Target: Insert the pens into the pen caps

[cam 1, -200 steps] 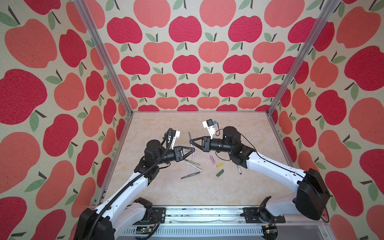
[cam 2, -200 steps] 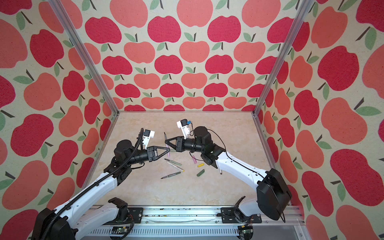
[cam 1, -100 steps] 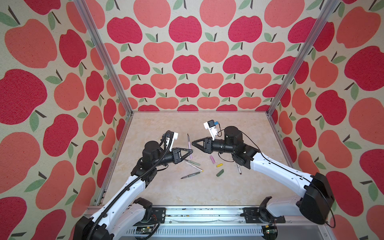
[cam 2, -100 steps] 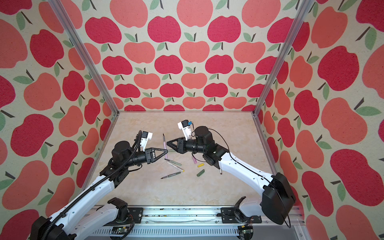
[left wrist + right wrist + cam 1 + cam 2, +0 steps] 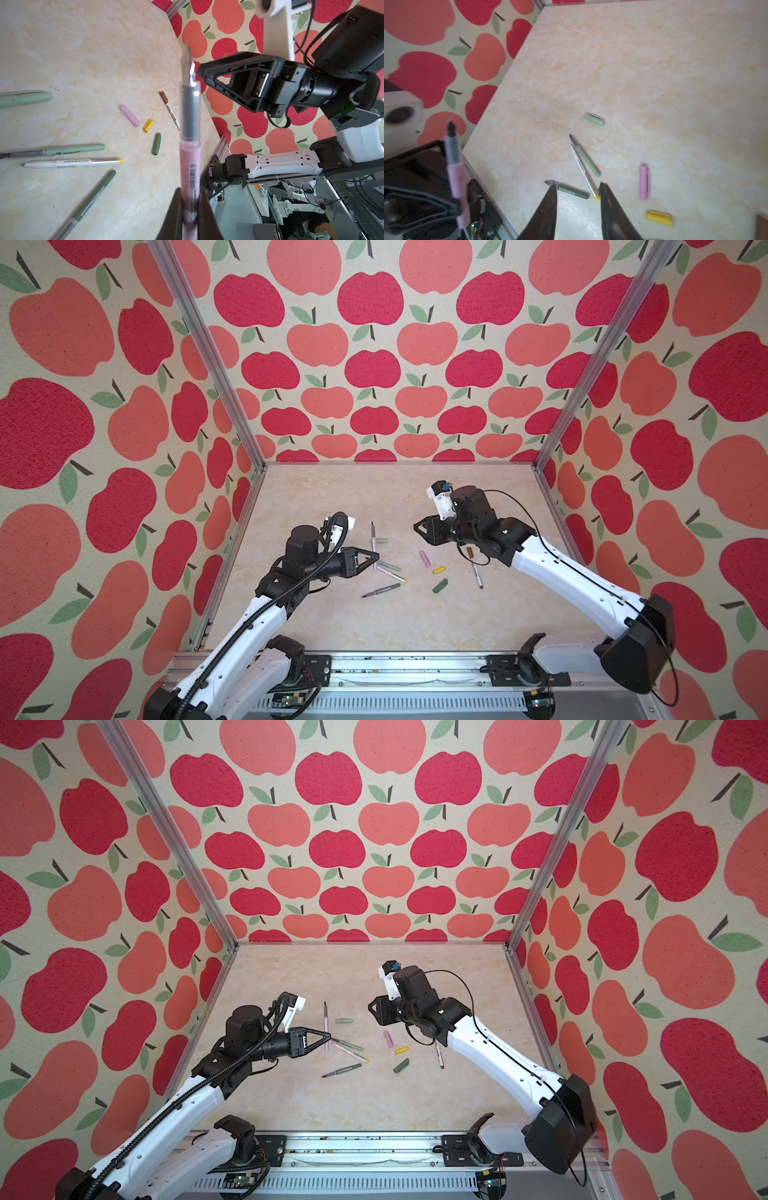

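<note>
My left gripper (image 5: 376, 558) (image 5: 329, 1039) (image 5: 190, 199) is shut on the pink pen (image 5: 374, 541) (image 5: 190, 162) (image 5: 455, 176), dark tip pointing towards the back wall. To its right my right gripper (image 5: 415, 526) (image 5: 370, 1006) (image 5: 577, 186) hangs open and empty above the table. On the table lie the pale green pen (image 5: 388, 566), the white-and-yellow pen (image 5: 392, 574) and the dark green pen (image 5: 380, 591). Loose pen caps: pale green (image 5: 382, 540), pink (image 5: 425, 558) (image 5: 644, 182), yellow (image 5: 439, 571), dark green (image 5: 440, 585). A white pen (image 5: 476, 570) wears the brown cap (image 5: 163, 97).
Apple-patterned walls with metal corner posts (image 5: 208, 352) close in the beige table (image 5: 332, 497) on three sides. A metal rail (image 5: 395, 668) runs along the front edge. A black cable (image 5: 471, 560) loops under my right wrist, over the brown-capped pen.
My right gripper has opened and drawn back to the right, away from the pink pen. The left gripper stays shut on that pen and has pulled it slightly towards the front.
</note>
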